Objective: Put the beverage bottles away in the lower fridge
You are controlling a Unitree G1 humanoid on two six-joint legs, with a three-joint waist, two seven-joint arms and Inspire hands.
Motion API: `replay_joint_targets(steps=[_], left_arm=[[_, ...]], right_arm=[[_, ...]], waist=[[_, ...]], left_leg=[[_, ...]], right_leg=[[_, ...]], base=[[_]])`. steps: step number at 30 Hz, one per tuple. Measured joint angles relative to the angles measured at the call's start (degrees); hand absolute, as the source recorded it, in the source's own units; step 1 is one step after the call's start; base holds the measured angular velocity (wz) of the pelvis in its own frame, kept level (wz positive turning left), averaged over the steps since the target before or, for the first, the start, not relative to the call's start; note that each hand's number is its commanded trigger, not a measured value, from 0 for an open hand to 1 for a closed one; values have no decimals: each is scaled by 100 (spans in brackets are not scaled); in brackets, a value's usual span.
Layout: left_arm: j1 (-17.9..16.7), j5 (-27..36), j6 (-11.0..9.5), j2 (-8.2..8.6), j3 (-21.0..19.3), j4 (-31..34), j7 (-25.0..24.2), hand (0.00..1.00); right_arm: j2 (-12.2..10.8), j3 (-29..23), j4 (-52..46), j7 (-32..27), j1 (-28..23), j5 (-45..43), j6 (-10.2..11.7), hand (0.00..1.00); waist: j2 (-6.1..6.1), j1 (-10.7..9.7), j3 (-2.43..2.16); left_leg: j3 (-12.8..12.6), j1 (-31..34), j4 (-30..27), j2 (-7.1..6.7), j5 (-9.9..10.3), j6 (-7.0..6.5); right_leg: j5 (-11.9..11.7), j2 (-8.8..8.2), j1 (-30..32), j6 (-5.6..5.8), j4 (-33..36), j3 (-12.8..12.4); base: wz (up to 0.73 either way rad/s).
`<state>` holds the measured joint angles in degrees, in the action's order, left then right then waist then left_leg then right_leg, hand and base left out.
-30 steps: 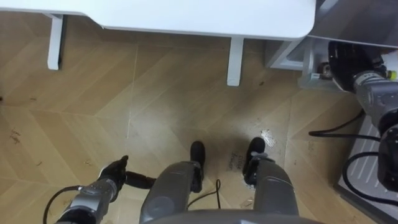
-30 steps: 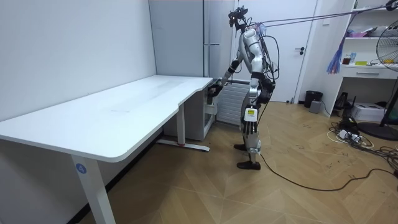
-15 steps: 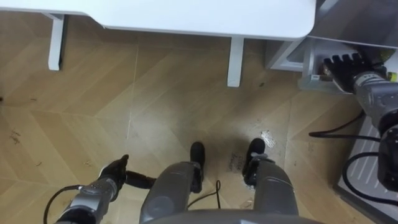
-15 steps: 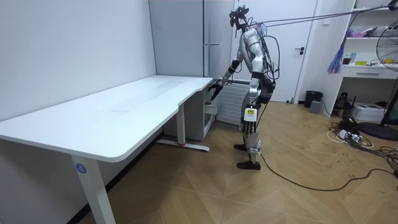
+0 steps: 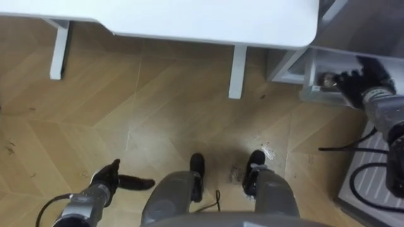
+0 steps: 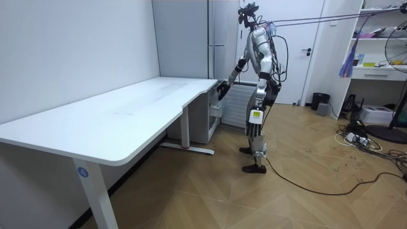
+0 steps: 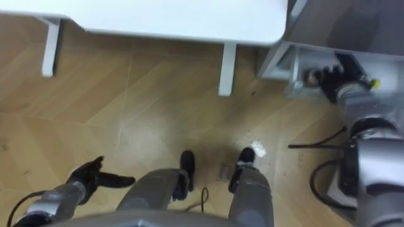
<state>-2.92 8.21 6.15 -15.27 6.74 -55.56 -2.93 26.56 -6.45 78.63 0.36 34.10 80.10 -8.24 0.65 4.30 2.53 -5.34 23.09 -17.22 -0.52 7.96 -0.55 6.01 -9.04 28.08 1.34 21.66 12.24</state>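
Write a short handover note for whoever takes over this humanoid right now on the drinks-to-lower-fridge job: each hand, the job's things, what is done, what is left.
Left hand: open and empty, hanging low by the robot's left leg.
Right hand: reaches to the lower fridge, just past the end of the white desk; too blurred to judge its grasp.
Done: the robot stands at the fridge. The lower door is open.
Left: the drinks are already inside; draw the right hand out and shut the lower fridge.
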Motion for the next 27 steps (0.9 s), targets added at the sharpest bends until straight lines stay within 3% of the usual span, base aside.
replay_joint_targets(steps=[3, 5, 7, 8, 13, 18, 24, 27], left_arm=[[-131, -1, -26, -14, -160, 8, -8, 0], [-275, 0, -28, -33, -361, 9, 24, 0], [-393, 3, -35, -35, -454, 9, 50, 0], [-476, -2, -32, -36, -517, 6, 93, 0], [-676, -64, -36, 5, -914, 43, 116, 0], [-756, -48, -53, 88, -1087, 42, 182, 0], [-906, -170, -155, 157, -1163, 24, 238, 0], [-991, -166, -189, 175, -1173, 23, 229, 0]], right_arm=[[53, -324, 129, 96, -294, -170, -43, 0], [158, -456, 132, 118, -539, -248, -47, 0], [238, -631, 148, 119, -674, -242, -6, 0], [240, -750, 144, 119, -798, -239, 49, 0], [209, -1139, 122, 160, -1463, -253, 130, 0], [104, -1169, 113, 130, -2108, -199, 227, 0], [-415, -1292, -215, 105, -2969, -119, 413, 0], [-613, -1292, -217, 118, -3201, -165, 444, 0]], waist=[[-54, -89, -52], [-128, -154, -121], [-145, -250, -146], [-177, -283, -201], [-253, -401, -299], [-272, -395, -281], [-261, -414, -262], [-274, -452, -211]], left_leg=[[45, -260, 46, -3, 1, 0], [36, -498, 162, 8, 6, -6], [29, -708, 254, 37, 13, -11], [0, -852, 343, 67, 16, -11], [-12, -1382, 553, 185, 43, 31], [-53, -1710, 642, 206, 64, 60], [-74, -2059, 763, 242, 102, 95], [-78, -2199, 843, 240, 108, 102]], right_leg=[[19, 16, -331, 31, -110, 54], [10, 48, -552, 45, -195, 46], [-32, 105, -798, 61, -348, 59], [-71, 152, -952, 59, -474, 52], [-167, 328, -1644, 99, -966, 93], [-177, 375, -1935, 81, -1034, 49], [-180, 448, -2244, 68, -1199, 15], [-163, 456, -2359, 54, -1204, -3]], base=[[13], [-4], [-4], [-8], [-4], [-7], [-5], [-3]])
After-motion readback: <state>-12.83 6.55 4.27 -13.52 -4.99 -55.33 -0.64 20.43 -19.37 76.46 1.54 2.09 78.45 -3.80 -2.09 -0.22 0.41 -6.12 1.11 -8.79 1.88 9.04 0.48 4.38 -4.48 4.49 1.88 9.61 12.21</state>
